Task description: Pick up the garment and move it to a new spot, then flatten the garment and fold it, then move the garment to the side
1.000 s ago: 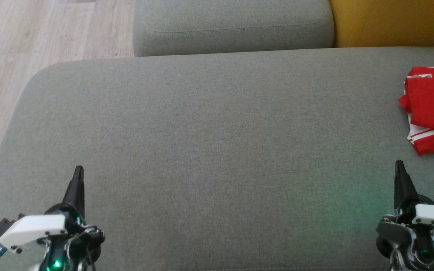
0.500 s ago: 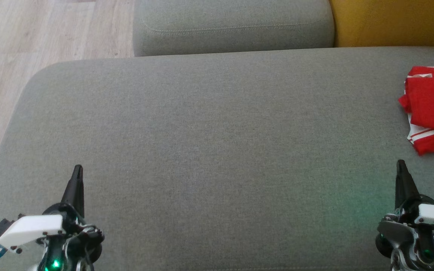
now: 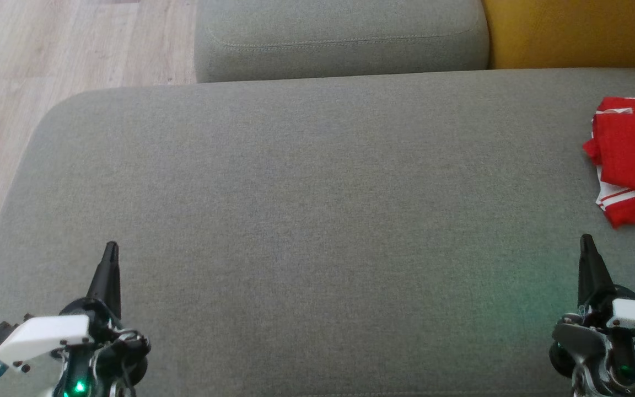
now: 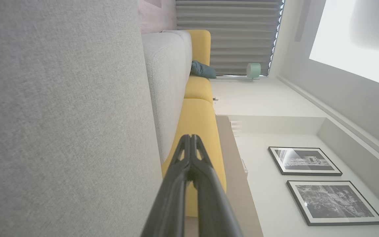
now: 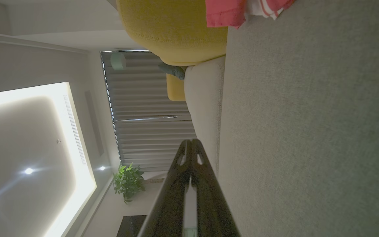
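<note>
Over the near edge of the grey seat cushion (image 3: 317, 220), the left tool (image 3: 111, 247) and right tool (image 3: 586, 240) sit toward its left and right ends, each with its dark fingers pressed together on nothing. Farther along the cushion's right end lies the folded red-and-white garment (image 3: 634, 154), apart from both tools. Beyond the cushion's far edge are a smaller grey cushion (image 3: 339, 38) and a yellow cushion (image 3: 576, 33).

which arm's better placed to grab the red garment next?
Right. The right gripper sits just short of the red garment, which lies at the right edge of the grey cushion. The left gripper is at the cushion's far left. Both are shut, so it must open first.
</note>
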### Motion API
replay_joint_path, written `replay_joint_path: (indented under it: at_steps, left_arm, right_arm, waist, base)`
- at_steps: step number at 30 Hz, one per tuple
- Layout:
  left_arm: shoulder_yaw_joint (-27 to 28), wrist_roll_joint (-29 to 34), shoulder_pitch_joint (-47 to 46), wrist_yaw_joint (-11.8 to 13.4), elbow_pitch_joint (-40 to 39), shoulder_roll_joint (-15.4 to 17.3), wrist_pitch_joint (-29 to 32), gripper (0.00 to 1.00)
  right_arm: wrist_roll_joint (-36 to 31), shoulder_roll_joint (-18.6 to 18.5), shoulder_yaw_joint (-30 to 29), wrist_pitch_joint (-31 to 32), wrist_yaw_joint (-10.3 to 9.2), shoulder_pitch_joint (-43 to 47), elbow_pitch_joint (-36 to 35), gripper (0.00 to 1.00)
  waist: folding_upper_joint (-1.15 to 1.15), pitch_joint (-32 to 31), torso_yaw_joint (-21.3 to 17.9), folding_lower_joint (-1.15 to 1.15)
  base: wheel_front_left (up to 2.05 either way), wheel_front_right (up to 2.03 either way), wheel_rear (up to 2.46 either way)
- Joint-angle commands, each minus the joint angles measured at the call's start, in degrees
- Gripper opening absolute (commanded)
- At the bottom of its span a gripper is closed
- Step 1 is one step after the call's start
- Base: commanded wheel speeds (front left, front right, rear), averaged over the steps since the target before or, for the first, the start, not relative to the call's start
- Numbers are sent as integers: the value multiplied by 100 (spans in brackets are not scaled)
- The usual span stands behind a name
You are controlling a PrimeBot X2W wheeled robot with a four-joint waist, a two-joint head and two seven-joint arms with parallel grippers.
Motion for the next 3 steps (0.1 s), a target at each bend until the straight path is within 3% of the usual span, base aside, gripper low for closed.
replay_joint_path:
  at_steps: [1,3]
  left_arm:
    - [215,4,-319,-42,-207,52,32,0]
    - [218,6,-319,-42,-207,50,34,0]
  right_arm:
    - [41,-28,117,39,39,-307,-220,0]
    - [41,-28,117,39,39,-307,-220,0]
  waist:
    - [0,0,0,0]
    - [0,0,0,0]
  base:
    - [0,0,0]
    - [0,0,0]
